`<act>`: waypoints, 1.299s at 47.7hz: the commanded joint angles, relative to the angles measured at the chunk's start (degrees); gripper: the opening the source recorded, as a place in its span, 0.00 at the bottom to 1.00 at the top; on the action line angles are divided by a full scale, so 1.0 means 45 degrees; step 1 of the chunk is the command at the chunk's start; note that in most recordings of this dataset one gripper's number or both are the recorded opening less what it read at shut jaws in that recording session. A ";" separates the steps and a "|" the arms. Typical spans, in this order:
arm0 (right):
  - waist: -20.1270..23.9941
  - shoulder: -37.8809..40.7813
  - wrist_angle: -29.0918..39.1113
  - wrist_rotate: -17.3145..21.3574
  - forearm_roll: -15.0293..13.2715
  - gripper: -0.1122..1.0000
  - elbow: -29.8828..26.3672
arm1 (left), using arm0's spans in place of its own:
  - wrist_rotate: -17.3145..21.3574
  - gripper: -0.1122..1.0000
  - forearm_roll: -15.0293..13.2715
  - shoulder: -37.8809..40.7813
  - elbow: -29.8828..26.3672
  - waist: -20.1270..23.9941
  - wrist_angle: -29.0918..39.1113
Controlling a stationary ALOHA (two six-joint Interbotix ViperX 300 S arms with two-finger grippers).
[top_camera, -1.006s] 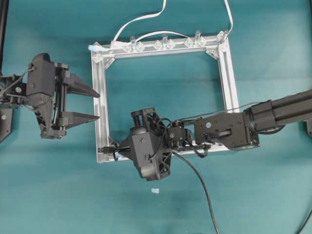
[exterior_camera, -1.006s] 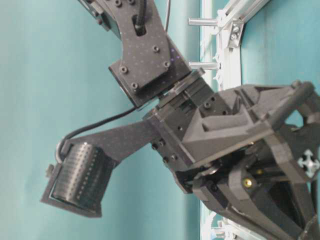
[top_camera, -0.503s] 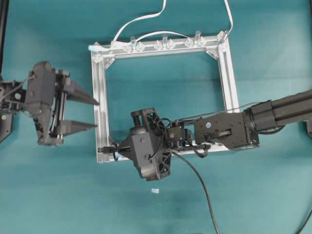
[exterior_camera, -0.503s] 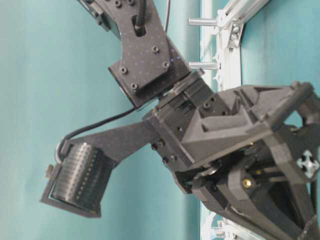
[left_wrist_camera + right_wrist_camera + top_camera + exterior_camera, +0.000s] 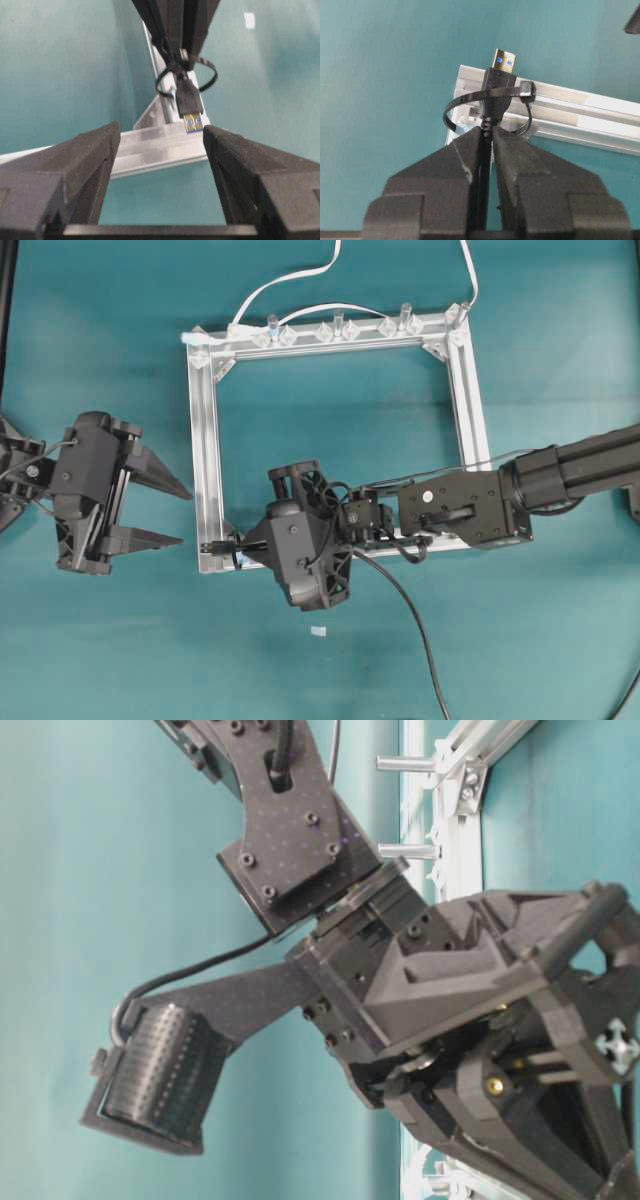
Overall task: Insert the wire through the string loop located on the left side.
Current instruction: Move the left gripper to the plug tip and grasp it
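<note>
A teal, matte table [image 5: 100,660] carries a square silver frame [image 5: 205,455] of slotted extruded metal bars, its top bar lined with clear plastic clips [image 5: 338,328] and a white cable [image 5: 290,278] curling away from it. The right arm [image 5: 560,480], boxy black and jointed, reaches across from the right to the frame's lower left corner. The left gripper [image 5: 175,515], with two wedge-shaped black fingers [image 5: 80,165] of grainy printed plastic, hangs just outside the frame's left bar with its jaws spread wide and nothing between them. The right gripper [image 5: 487,132] is clenched on the wire [image 5: 483,190], a thin black cable that trails off toward the bottom edge in the overhead view. The wire's plug, a small flat black block with a shiny metal tip showing blue inside, pokes out beyond the pinched fingertips and sits inside the cable-tie loop [image 5: 465,100], a thin glossy black band with a small square head, standing at the frame's lower left corner. In the left wrist view the plug's tip [image 5: 193,121] points toward the camera between the open fingers, apart from both. A small pale scrap [image 5: 318,631] lies on the table below the right gripper.
</note>
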 commanded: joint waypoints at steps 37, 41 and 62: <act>0.0039 -0.0254 -0.0039 -0.0020 -0.0156 0.19 -0.0352 | -0.2285 0.83 -0.0039 0.3145 -0.2031 -0.0723 0.0508; 0.0039 -0.0254 -0.0059 -0.0020 -0.0156 0.19 -0.0332 | -0.2383 0.88 -0.0020 0.3398 -0.2109 -0.0723 0.0508; 0.0039 -0.0254 -0.0059 -0.0020 -0.0156 0.19 -0.0332 | -0.2578 0.88 0.0020 0.4219 -0.2598 -0.0723 0.0430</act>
